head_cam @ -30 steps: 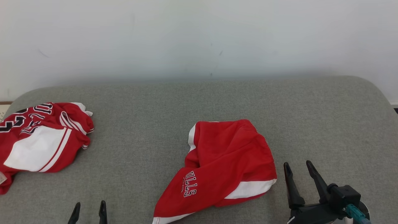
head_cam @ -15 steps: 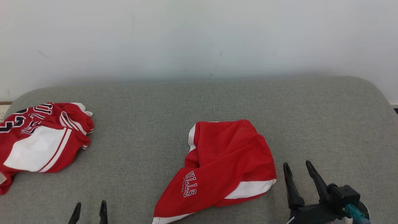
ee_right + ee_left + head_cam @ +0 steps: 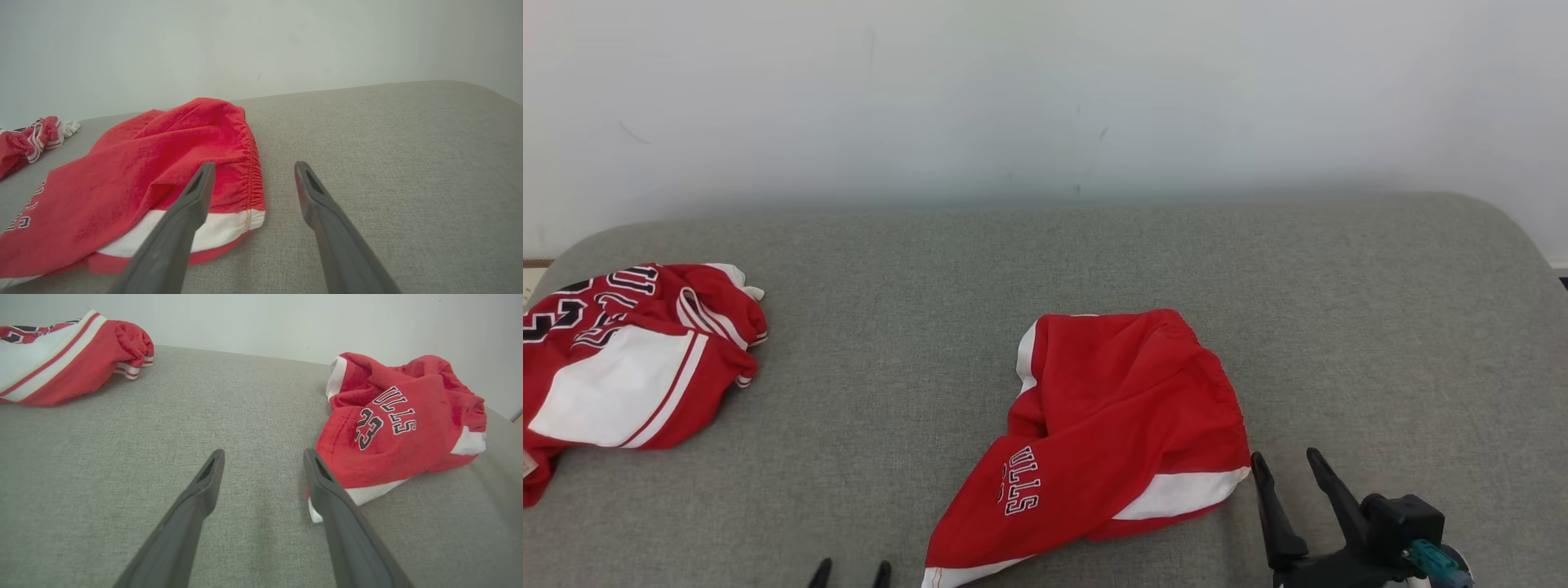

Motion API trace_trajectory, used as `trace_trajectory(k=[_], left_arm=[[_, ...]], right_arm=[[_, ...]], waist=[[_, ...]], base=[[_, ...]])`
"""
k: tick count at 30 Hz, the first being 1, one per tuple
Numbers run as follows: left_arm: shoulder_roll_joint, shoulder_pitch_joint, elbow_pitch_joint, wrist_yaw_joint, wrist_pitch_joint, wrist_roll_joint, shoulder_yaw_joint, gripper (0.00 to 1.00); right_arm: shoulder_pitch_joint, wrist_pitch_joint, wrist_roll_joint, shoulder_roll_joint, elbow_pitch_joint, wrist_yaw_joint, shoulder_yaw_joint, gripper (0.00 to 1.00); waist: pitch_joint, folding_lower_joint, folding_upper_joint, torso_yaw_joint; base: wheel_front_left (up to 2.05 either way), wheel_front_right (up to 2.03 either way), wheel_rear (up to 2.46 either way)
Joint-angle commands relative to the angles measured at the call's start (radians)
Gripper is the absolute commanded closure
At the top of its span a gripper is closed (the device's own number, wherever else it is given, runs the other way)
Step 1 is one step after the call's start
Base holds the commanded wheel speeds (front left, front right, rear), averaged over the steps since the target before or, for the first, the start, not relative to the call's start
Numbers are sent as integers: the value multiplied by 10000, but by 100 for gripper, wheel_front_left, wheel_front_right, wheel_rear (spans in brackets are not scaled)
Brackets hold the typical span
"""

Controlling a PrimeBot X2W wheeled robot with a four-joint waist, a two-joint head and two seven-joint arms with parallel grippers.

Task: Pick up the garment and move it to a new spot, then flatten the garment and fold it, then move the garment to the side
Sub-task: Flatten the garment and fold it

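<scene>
red basketball shorts (image 3: 1127, 408) look light and limp (they'll bunch); pinch the elastic waistband (image 3: 255, 175) beside the spread right claw (image 3: 1284, 459); left claw (image 3: 263, 457) also spread.

Plain indoor room: grey padded surface (image 3: 1045, 269), white wall (image 3: 1045, 82)

Shorts (image 3: 1119, 433): red, white hem band and side trim; lettering white with dark outline, numeral 23 dark
Jersey (image 3: 621, 367): red, white panel edged by thin red stripe, black numerals outlined white
Cushion (image 3: 890, 327): grey woven
Wall (image 3: 1013, 82): off-white
Right gripper (image 3: 1284, 461): black, teal connector (image 3: 1421, 555)
</scene>
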Motion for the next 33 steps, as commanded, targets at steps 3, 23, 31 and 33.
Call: trace_trajectory(k=[3,23,31,33], left_arm=[[3,-190,438,-172,-38,-312,-395,0],[-14,-1740,2762,-484,-38,-956,-2094,0],[-15,-2397,3393,-510,-25,-1364,-2553,100],[-15,-2416,3259,-511,-25,-1426,-2578,100]], right_arm=[[-211,40,197,-92,447,1,225,0],[-2276,-83,1595,-426,3557,1,2007,0],[-2825,-177,2097,-409,4384,1,2624,100],[-2875,-221,2227,-453,4402,1,2716,100]], waist=[[60,0,0,-5],[816,0,0,121],[954,0,0,219],[921,0,0,220]], base=[[0,0,0],[0,0,0],[0,0,0],[0,0,0]])
